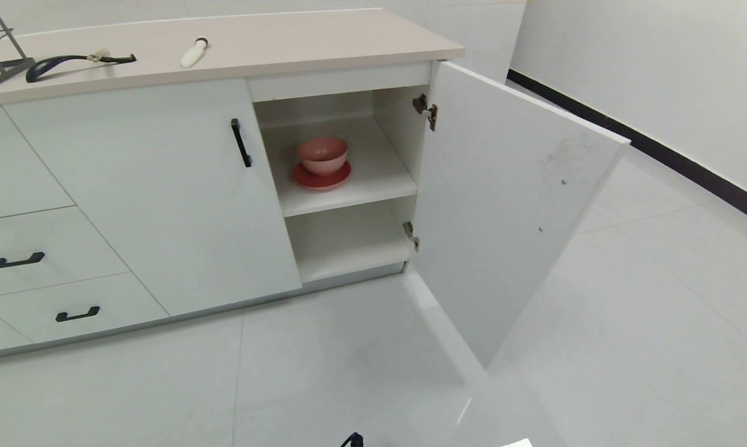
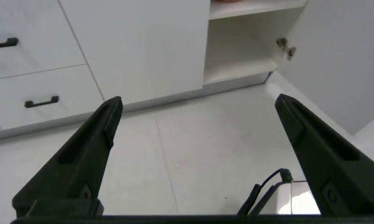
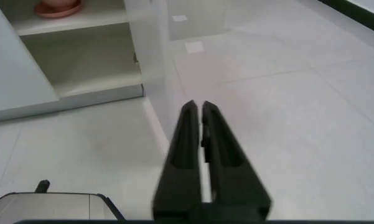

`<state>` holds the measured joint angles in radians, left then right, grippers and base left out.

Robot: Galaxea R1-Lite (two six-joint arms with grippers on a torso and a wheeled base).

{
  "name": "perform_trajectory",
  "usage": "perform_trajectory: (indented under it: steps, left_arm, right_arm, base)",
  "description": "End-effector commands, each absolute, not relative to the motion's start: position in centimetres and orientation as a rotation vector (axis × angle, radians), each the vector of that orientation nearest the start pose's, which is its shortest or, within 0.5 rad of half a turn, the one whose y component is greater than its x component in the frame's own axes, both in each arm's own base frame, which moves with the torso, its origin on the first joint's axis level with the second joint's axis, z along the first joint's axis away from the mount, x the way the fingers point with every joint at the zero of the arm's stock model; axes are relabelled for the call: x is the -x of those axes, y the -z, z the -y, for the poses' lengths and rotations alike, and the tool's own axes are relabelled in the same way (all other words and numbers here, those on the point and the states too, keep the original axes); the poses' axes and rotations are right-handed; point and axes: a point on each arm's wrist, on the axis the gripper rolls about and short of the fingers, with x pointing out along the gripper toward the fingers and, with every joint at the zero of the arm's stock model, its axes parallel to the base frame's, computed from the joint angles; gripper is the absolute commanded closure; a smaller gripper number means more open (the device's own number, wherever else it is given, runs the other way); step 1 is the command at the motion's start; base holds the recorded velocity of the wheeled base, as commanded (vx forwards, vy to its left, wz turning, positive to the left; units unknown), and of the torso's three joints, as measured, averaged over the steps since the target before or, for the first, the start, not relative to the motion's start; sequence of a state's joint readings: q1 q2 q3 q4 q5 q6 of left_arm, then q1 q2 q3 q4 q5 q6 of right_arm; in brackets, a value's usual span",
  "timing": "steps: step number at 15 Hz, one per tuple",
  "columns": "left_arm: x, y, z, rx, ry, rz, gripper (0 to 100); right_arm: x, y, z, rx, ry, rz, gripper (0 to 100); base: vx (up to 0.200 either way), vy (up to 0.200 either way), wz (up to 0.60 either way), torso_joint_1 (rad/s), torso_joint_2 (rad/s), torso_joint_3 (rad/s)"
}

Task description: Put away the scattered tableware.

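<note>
The left pincer (image 2: 199, 102) hangs released above the floor (image 2: 193, 155); the right pincer (image 3: 196, 107) is clenched, empty. In the head view's centre, a pink bowl (image 1: 322, 154) sits on a red plate (image 1: 321, 179) on the upper shelf (image 1: 379, 180) of the open cabinet (image 1: 404, 130). Upper left, the table (image 1: 286, 37) carries a white-handled utensil (image 1: 193, 53) and a black-handled utensil (image 1: 69, 61).

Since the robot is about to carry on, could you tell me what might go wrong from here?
1. The door stands wide open, so a move toward the counter could knock it.
2. The bowl rests on the plate on the upper shelf; anything slid in beside them might shove the stack.
3. The right gripper is shut, so it would probably push the white utensil rather than grasp it unless opened first.
</note>
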<state>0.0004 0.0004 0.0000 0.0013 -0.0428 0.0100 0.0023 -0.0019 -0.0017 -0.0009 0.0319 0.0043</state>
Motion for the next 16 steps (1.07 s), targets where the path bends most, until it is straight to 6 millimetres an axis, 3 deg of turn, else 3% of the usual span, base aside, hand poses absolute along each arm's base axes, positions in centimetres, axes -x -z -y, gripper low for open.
perform_trajectory:
  steps: [1,4,7,13,16]
  left_arm:
    - [2.26,-7.54,0.10,-0.012,0.041,-0.004,0]
    - [2.26,-7.54,0.10,-0.012,0.043,-0.004,0]
    - [2.26,-7.54,0.10,-0.012,0.041,-0.004,0]
    - [2.26,-7.55,0.09,-0.006,0.038,-0.003,0]
    - [2.26,-7.55,0.08,0.000,0.037,-0.003,0]
  right_arm:
    - [2.29,-7.61,-0.06,-0.005,-0.034,0.003,100]
    - [2.29,-7.61,-0.06,0.002,-0.032,0.003,100]
    - [2.29,-7.61,-0.04,-0.002,-0.025,0.003,100]
    - [2.29,-7.64,-0.07,0.019,-0.038,0.006,100]
    - [2.28,-7.60,-0.11,0.029,-0.054,0.005,100]
  base:
    - [0.000,-0.200,0.00,-0.002,0.00,0.002]
    - [0.000,-0.200,0.00,0.002,0.00,0.002]
    - [0.000,-0.200,0.60,0.002,0.00,0.004]
    - [0.000,0.000,0.10,0.000,0.00,0.000]
    - [0.200,0.000,0.00,-0.001,0.00,0.002]
